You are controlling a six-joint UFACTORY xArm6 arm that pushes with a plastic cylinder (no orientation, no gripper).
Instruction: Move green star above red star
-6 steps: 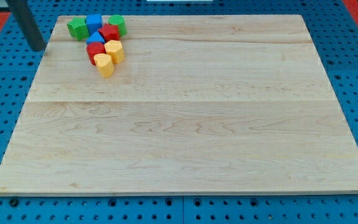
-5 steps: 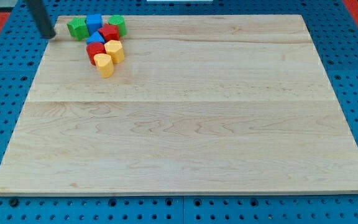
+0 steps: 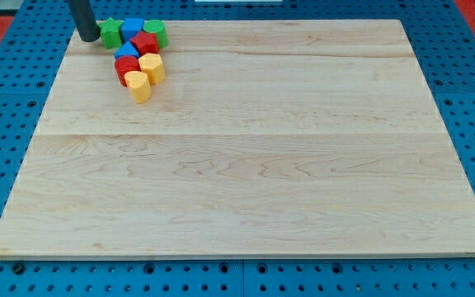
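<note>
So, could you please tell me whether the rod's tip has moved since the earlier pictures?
Yes. My tip has moved toward the view's right along the wooden board's top edge, and now sits just left of the green star.

Only the rod shows of the arm: a straight, plain cylinder, dark grey to near black, with a smooth matt surface and no markings, cables or screws visible. My tip (image 3: 87, 40) ends blunt and flat, same dark colour.
</note>
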